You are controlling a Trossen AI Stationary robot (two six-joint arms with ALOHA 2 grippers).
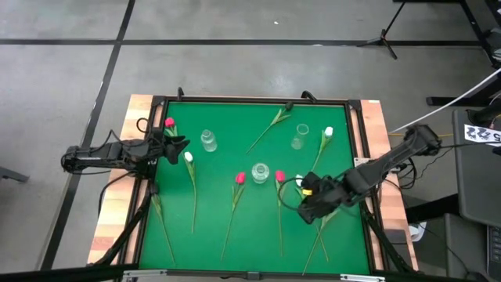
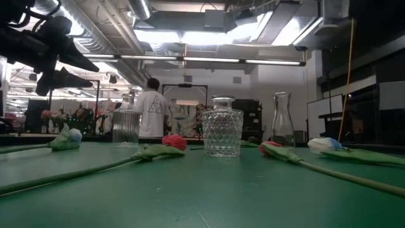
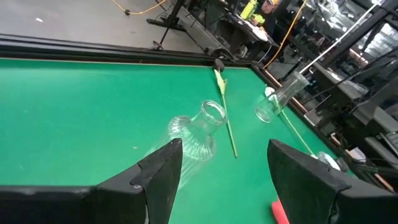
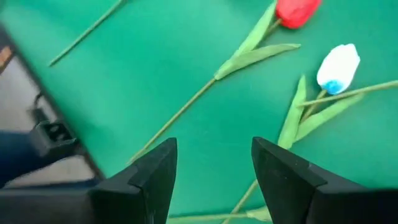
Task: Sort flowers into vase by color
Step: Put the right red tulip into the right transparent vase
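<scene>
Several tulips lie flat on the green table (image 1: 235, 117): red heads (image 1: 240, 178) (image 1: 280, 176) (image 1: 169, 123), white heads (image 1: 189, 157) (image 1: 329, 131), and a dark one (image 1: 288, 106) at the far edge. Three clear glass vases (image 1: 208, 141) (image 1: 261, 171) (image 1: 299, 135) stand upright mid-table. My right gripper (image 1: 307, 211) hangs open above the near right part, pointing steeply down over a red tulip (image 4: 297, 11), a white tulip (image 4: 337, 67) and their stems. My left gripper (image 1: 178, 146) stands open at the table's left edge, aimed toward the ribbed vase (image 3: 199, 130).
A raised black frame (image 1: 258, 100) rims the green mat, with wooden table edges (image 1: 141, 110) outside it. Cables lie at the right edge (image 1: 368, 160). Beyond the far edge, a person (image 2: 152, 107) stands in the room. Free mat lies at the near left (image 1: 188, 243).
</scene>
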